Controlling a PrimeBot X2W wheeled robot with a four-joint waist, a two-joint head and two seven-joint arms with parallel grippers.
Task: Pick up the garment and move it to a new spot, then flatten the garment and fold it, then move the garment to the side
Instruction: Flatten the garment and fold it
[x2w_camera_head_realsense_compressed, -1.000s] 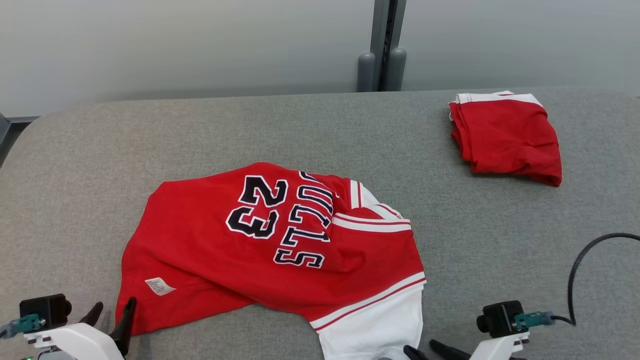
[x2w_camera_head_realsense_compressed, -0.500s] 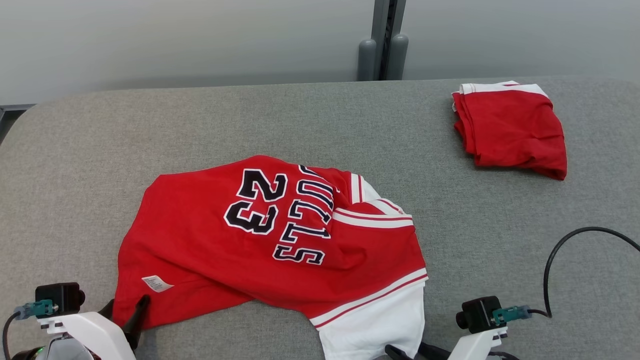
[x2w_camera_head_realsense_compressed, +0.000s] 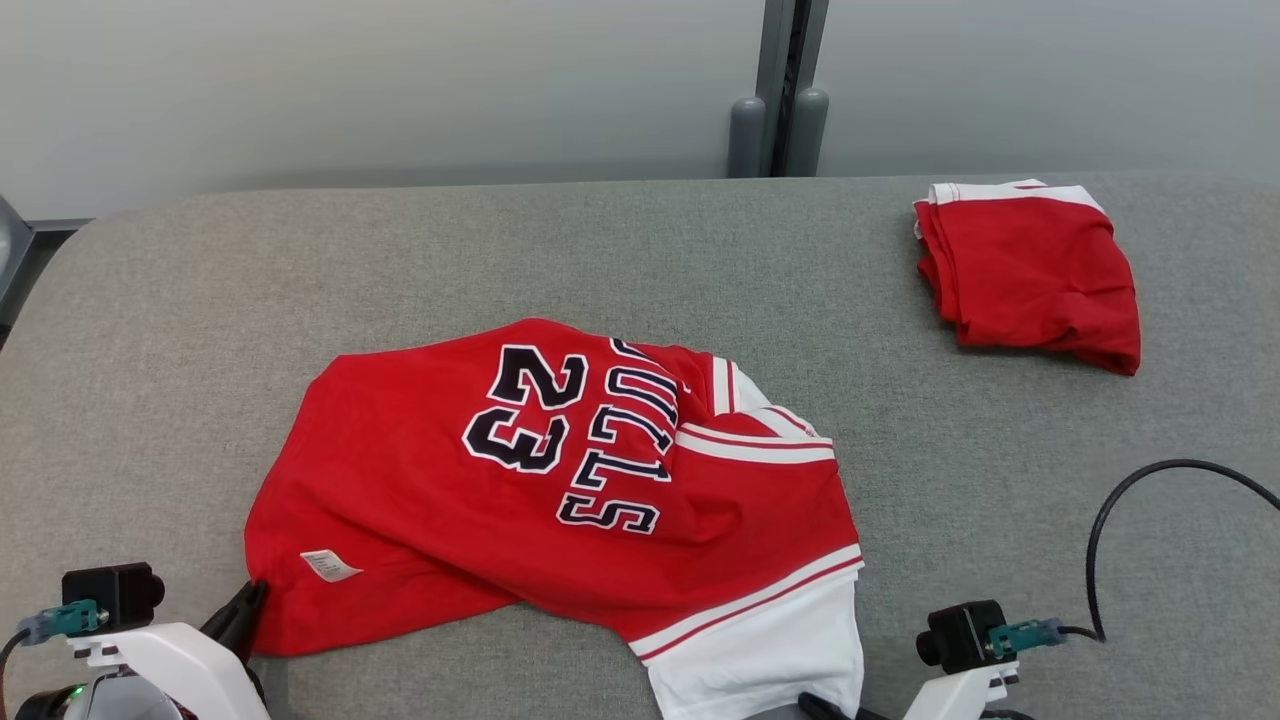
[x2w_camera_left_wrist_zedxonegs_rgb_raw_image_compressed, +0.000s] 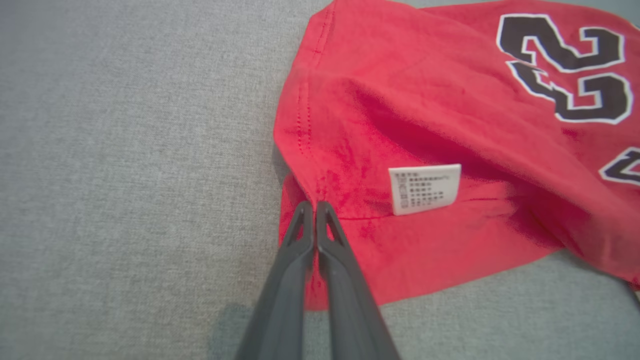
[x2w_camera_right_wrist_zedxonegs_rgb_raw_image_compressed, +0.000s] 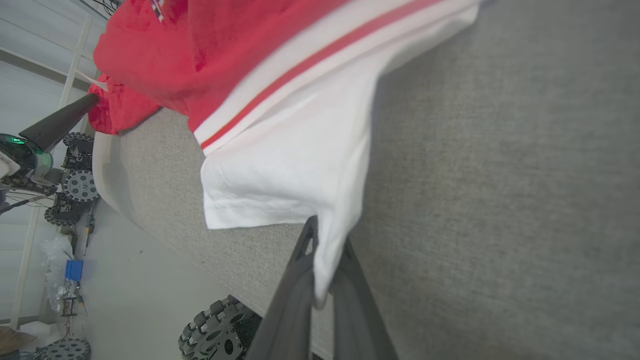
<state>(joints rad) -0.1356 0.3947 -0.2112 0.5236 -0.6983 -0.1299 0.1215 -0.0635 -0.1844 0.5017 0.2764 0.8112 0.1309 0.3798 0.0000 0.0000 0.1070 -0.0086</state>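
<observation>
The garment (x2w_camera_head_realsense_compressed: 560, 490) is a red jersey with a black "23", white trim and a white sleeve, lying rumpled on the grey table (x2w_camera_head_realsense_compressed: 620, 250). My left gripper (x2w_camera_head_realsense_compressed: 250, 597) is shut on the garment's near-left hem corner; in the left wrist view the two fingers (x2w_camera_left_wrist_zedxonegs_rgb_raw_image_compressed: 315, 220) pinch the red cloth (x2w_camera_left_wrist_zedxonegs_rgb_raw_image_compressed: 400, 125) beside a white care label (x2w_camera_left_wrist_zedxonegs_rgb_raw_image_compressed: 425, 187). My right gripper (x2w_camera_right_wrist_zedxonegs_rgb_raw_image_compressed: 320, 250) is shut on the corner of the white sleeve (x2w_camera_right_wrist_zedxonegs_rgb_raw_image_compressed: 300, 155), which is pulled up between its fingers. In the head view the right fingers (x2w_camera_head_realsense_compressed: 815, 708) sit at the sleeve's lower edge.
A second red garment (x2w_camera_head_realsense_compressed: 1030, 270) lies folded at the table's far right. A black cable (x2w_camera_head_realsense_compressed: 1130, 500) loops over the table by my right wrist camera (x2w_camera_head_realsense_compressed: 960, 635). The table's near edge (x2w_camera_right_wrist_zedxonegs_rgb_raw_image_compressed: 115, 195) and wheeled bases (x2w_camera_right_wrist_zedxonegs_rgb_raw_image_compressed: 75, 185) on the floor appear in the right wrist view.
Both grippers went from open to shut on the garment: the left on the red hem corner, the right on the white sleeve. The head camera shifted slightly.
</observation>
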